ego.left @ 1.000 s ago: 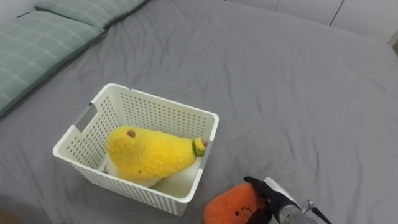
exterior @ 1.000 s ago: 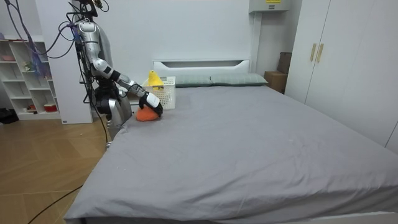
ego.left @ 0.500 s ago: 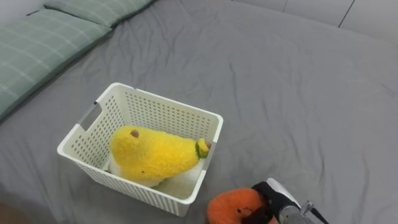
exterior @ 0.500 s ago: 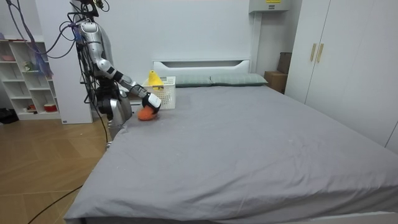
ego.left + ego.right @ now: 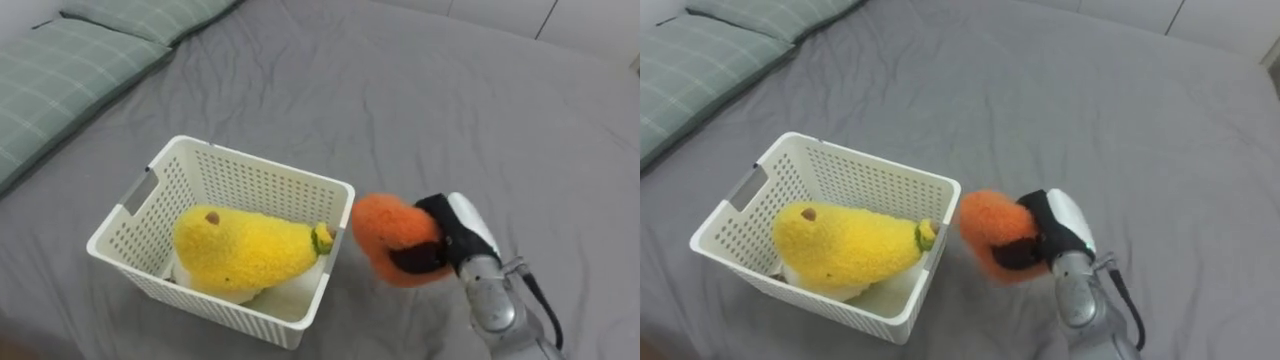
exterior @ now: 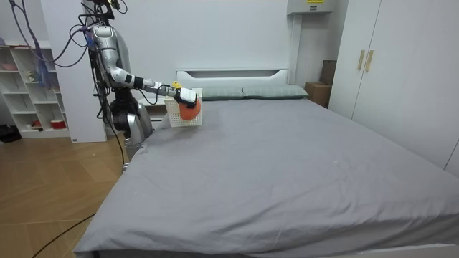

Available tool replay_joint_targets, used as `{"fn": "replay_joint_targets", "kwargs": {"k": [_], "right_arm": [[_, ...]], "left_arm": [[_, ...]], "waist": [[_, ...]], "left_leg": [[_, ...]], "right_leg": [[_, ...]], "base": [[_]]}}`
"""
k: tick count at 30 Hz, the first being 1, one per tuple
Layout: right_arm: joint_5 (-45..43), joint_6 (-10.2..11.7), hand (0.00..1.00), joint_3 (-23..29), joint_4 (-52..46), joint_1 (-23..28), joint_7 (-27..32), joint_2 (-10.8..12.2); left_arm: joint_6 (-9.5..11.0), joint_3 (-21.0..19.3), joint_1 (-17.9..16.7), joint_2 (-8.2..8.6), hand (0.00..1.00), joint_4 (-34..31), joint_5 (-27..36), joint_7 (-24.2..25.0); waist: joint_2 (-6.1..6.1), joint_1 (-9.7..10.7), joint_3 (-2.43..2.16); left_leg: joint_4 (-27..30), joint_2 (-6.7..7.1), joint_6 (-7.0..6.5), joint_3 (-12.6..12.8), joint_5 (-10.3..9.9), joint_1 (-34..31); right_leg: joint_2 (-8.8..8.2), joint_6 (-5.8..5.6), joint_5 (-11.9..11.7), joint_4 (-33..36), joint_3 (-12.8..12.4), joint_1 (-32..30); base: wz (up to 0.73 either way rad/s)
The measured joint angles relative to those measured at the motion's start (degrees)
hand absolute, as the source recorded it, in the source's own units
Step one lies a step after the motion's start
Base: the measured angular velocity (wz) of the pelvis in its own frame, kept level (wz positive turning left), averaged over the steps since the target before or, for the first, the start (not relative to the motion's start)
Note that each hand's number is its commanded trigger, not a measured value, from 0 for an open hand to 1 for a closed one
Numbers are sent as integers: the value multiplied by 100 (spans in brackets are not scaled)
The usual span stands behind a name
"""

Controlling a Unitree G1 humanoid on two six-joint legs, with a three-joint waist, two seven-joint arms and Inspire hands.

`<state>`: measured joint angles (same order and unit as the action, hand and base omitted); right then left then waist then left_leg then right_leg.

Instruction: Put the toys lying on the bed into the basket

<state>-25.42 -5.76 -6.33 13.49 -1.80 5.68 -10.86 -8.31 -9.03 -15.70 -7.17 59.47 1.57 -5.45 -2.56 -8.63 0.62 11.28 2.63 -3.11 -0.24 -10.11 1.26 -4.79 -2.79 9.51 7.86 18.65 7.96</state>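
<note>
My right hand (image 5: 452, 240) (image 5: 1050, 238) is shut on an orange plush toy (image 5: 388, 233) (image 5: 988, 230) and holds it in the air just right of the white basket (image 5: 260, 176) (image 5: 845, 165). A yellow plush toy (image 5: 240, 250) (image 5: 840, 245) with a small green tip lies inside the basket. In the room view the robot stands at the bed's corner on the room view's left, its right arm stretched out with the orange plush toy (image 6: 188, 111) in front of the basket (image 6: 174, 114).
The basket rests on a grey bed sheet (image 5: 440, 110). Green checked pillows (image 5: 70, 60) lie at the upper left by the headboard. In the room view a shelf unit (image 6: 29, 86) stands behind the robot and a wardrobe (image 6: 401, 64) is on the right.
My right hand closed on the orange plush toy and lifted it off the sheet, up and toward the basket's right side. The basket and yellow toy stayed put.
</note>
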Motion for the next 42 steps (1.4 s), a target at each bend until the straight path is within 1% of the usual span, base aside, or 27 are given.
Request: {"fn": "replay_joint_targets", "kwargs": {"k": [4, 5, 6, 8, 9, 13, 15, 19, 21, 22, 24, 25, 28, 29, 30, 31, 32, 33, 34, 35, 36, 37, 38, 39, 41, 42], "right_arm": [[-20, -9, 100, 155, -780, -1, 52, -231], [-39, -9, 100, 169, -938, -1, 113, -282], [-38, -9, 100, 207, -1041, -1, 134, -290], [-4, -11, 100, 212, -1158, -1, 164, -291], [15, -19, 99, 213, -1262, -1, 164, -290], [12, -58, 100, 227, -1652, -37, 129, -291], [17, -57, 100, 232, -1714, -159, 75, -290], [35, -62, 100, 233, -1715, -243, 41, -290], [70, -126, 100, 87, -1719, -353, 5, -291], [87, -133, 100, 54, -1720, -391, -39, -291], [86, -159, 98, 9, -1813, -470, -154, -285], [86, -176, 97, -3, -1858, -488, -163, -284], [98, -188, 95, -176, -1892, -741, -220, -283], [95, -192, 93, -256, -1892, -821, -239, -283], [95, -198, 90, -379, -1892, -919, -295, -283], [95, -196, 89, -440, -1892, -963, -325, -276], [98, -198, 85, -586, -1892, -1029, -351, -270], [95, -200, 81, -695, -1895, -1074, -410, -225], [88, -207, 73, -737, -1896, -1083, -426, -192], [73, -266, 61, -830, -1896, -1120, -497, -118], [42, -315, 46, -916, -1896, -1141, -582, -68], [29, -341, 21, -966, -1895, -1146, -607, -53], [-23, -412, 7, -1094, -1895, -1170, -687, -33], [-112, -447, 0, -1185, -1895, -1179, -800, 6], [-225, -495, 0, -1313, -1895, -1179, -946, 41], [-372, -573, 0, -1400, -1895, -1182, -1050, 97]], "left_arm": [[4, -166, 43, -11, 0, -63, 1, 75], [8, -198, 49, -22, 0, -62, 1, 92], [17, -199, 73, -35, 0, -56, 3, 99], [54, -195, 123, -31, 0, -35, 85, 96], [108, -195, 145, -11, 0, -37, 133, 96], [201, -198, 216, -12, 0, -41, 108, 96], [239, -197, 218, -9, 0, -41, 111, 96], [245, -196, 239, -11, 0, -17, 124, 95], [255, -192, 266, -30, 0, 146, 120, 95], [258, -192, 272, -36, 0, 214, 117, 95], [248, -192, 296, -39, 0, 357, 98, 95], [246, -192, 302, -39, 0, 369, 97, 95], [234, -191, 286, -39, 0, 364, 98, 96], [237, -190, 308, -39, 0, 354, 93, 96], [237, -186, 334, -38, 0, 354, 73, 96], [237, -179, 345, -38, 0, 354, 62, 96], [237, -146, 367, -37, 0, 348, 52, 96], [236, -128, 370, -27, 0, 339, 37, 96], [235, -108, 395, -23, 0, 329, 26, 96], [232, -80, 419, -7, 0, 278, 7, 97], [232, -80, 425, 2, 0, 190, 1, 98], [232, -78, 446, -1, 0, 169, 0, 98], [222, -78, 521, -9, 0, 166, 0, 98], [209, -80, 582, -8, 0, 165, 0, 98], [195, -78, 626, -4, 0, 165, -4, 99], [182, -77, 667, -2, 0, 131, -5, 99]], "waist": [[-8, 132, -14], [-32, 174, -35], [-60, 186, -55], [-76, 192, -65], [-74, 203, -63], [-64, 196, -59], [-57, 187, -57], [-52, 66, -54], [-40, -4, -46], [-38, -8, -44], [-41, -114, -41], [-43, -132, -39], [-34, -221, -32], [-34, -278, -31], [-35, -301, -31], [-36, -308, -30], [-38, -335, -31], [-35, -410, -29], [-36, -424, -30], [-37, -454, -30], [-40, -500, -32], [-41, -529, -31], [-43, -584, -31], [-45, -642, -32], [-51, -743, -28], [-63, -797, -31]], "left_leg": [[-18, -2, -5, 7, 4, -6], [-38, -4, -6, 23, 5, 7], [-55, -9, -7, 70, 6, 29], [-61, -18, -8, 118, 5, 55], [-61, -19, -11, 128, 4, 58], [-62, -14, -22, 118, 6, 45], [-62, -11, -27, 128, 7, 49], [-71, -8, -29, 127, 8, 54], [-107, -10, -31, 133, 12, 95], [-113, -11, -31, 133, 12, 105], [-145, -10, -31, 146, 12, 129], [-150, -10, -31, 148, 12, 131], [-151, -9, -32, 140, 12, 126], [-150, -9, -32, 134, 12, 122], [-148, -6, -32, 113, 12, 113], [-147, -5, -32, 108, 12, 111], [-145, -2, -32, 103, 12, 109], [-141, 0, -32, 97, 13, 105], [-136, 2, -32, 89, 12, 98], [-119, 9, -35, 49, 14, 75], [-102, 15, -36, 3, 15, 46], [-97, 16, -36, -12, 15, 35], [-96, 16, -35, -27, 15, 25], [-96, 20, -32, -61, 17, 10], [-92, 25, -26, -94, 28, -12], [-91, 26, -25, -115, 34, -29]], "right_leg": [[1, 0, 0, 18, -36, -33], [2, 0, 0, 18, -52, -36], [5, 0, -1, 24, -75, -33], [7, -2, -3, 45, -128, -36], [0, -4, -4, 83, -145, -65], [-5, -12, -12, 103, -211, -105], [-4, -17, -16, 103, -234, -108], [-2, -20, -19, 101, -243, -108], [6, -20, -19, 101, -275, -90], [6, -20, -19, 99, -276, -80], [5, -21, -19, 92, -287, -71], [5, -21, -19, 91, -289, -71], [4, -21, -19, 88, -285, -72], [4, -21, -19, 88, -276, -72], [3, -21, -19, 88, -260, -72], [2, -21, -19, 87, -257, -72], [1, -21, -20, 86, -245, -69], [0, -23, -21, 84, -237, -68], [-2, -24, -21, 84, -225, -67], [-7, -28, -24, 83, -193, -67], [-6, -31, -26, 82, -172, -72], [-4, -32, -26, 81, -176, -77], [0, -32, -26, 81, -211, -87], [2, -32, -26, 81, -215, -87], [4, -32, -26, 81, -220, -97], [5, -32, -26, 81, -214, -104]], "base": [[-3], [-8], [-10], [-12], [-11], [-5], [0], [0], [-3], [-4], [0], [0], [0], [5], [6], [6], [0], [3], [9], [15], [17], [12], [11], [12], [12], [8]]}}
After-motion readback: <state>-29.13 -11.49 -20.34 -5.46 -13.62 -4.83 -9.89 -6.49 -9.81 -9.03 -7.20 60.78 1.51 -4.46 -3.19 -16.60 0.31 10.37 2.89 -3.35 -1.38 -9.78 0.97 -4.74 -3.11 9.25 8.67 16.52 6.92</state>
